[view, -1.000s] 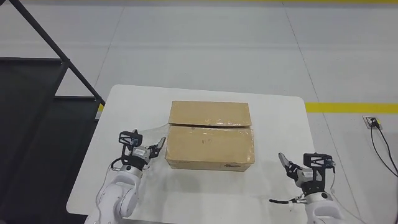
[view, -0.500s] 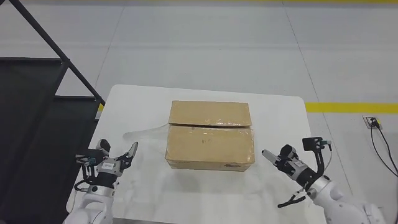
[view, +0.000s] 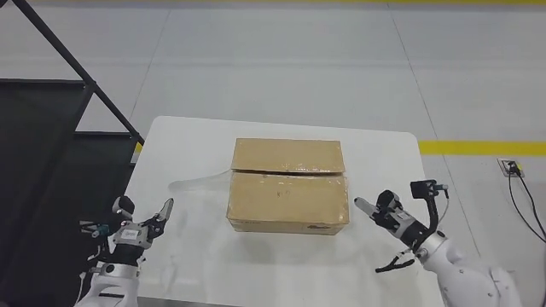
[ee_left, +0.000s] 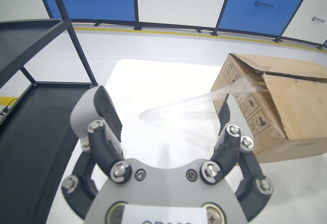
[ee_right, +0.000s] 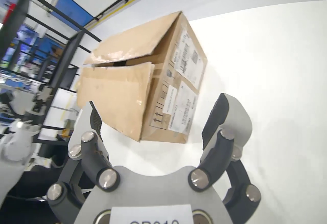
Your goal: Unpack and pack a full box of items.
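Observation:
A brown cardboard box [view: 288, 185] [ee_left: 281, 105] [ee_right: 143, 77] stands in the middle of the white table [view: 375, 153], its top flaps loosely down with a slit between them. A strip of clear tape [view: 200, 177] [ee_left: 189, 105] hangs from the box's end out over the table. My left gripper [view: 142, 215] [ee_left: 163, 110] hovers open near the table's left front edge, well clear of the box. Just off the box's other end, my right gripper [view: 371, 205] [ee_right: 155, 117] is open too. Both hold nothing.
A black metal shelf rack [view: 43, 162] [ee_left: 28, 97] stands right beside the table's left edge, close to my left arm. White labels [ee_right: 184, 87] cover the box end facing my right gripper. Bare table lies in front of the box.
My left gripper has pulled back from the box's left end toward the table's left front edge. My right gripper has moved in toward the box's right end.

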Controlling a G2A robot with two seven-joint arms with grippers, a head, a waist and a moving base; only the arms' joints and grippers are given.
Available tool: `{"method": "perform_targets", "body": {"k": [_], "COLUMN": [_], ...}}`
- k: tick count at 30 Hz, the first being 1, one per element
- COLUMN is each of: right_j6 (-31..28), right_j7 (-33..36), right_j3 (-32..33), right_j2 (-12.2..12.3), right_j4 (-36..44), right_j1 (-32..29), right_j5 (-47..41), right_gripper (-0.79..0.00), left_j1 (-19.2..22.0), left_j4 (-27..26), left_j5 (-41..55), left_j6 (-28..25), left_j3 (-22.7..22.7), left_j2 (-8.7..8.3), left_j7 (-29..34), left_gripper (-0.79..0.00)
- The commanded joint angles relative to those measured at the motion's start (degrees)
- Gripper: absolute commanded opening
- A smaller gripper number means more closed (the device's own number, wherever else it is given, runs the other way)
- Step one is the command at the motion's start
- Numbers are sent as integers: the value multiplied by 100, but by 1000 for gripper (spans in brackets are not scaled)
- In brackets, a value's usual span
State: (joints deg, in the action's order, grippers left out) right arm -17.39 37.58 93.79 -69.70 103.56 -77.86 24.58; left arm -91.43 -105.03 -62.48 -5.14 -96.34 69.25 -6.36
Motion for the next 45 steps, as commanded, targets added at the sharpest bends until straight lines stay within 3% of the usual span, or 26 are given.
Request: {"method": "perform_targets", "body": {"k": [1,7,12,22,28,33,39,45], "right_j6": [-287,-672,-793,-1384,-1146,-892,-992,-1499], "right_j7": [478,1490,2121,3329,3786,4041,3942,3434], "right_j3": [51,-97,-474,-1003,-940,-926,-955,-1163], "right_j2": [32,90,99,100,226,425,733,1000], "right_j4": [-267,-1539,-2564,-3694,-3217,-2194,-1218,-1082], "right_j1": [245,1232,2016,2792,2608,2094,1367,930], "right_j5": [-706,-2143,-2725,-3928,-4744,-5105,-4895,-4463], "right_gripper": [0,0,0,0,0,0,0,0], "left_j1": [61,41,-89,-89,-89,-114,-149,-154], "left_j4": [6,7,-28,-28,-74,-277,-502,-495], "left_j5": [357,1025,1227,1227,1262,1229,962,515], "left_j6": [-29,-265,-557,-557,-666,-930,-1447,-1819], "left_j3": [-74,-460,-612,-612,-573,-476,-314,-151], "left_j2": [6,-14,-29,-29,-29,-36,-63,-91], "left_j7": [142,564,690,690,720,837,1006,1044], "left_gripper": [0,0,0,0,0,0,0,0]}}
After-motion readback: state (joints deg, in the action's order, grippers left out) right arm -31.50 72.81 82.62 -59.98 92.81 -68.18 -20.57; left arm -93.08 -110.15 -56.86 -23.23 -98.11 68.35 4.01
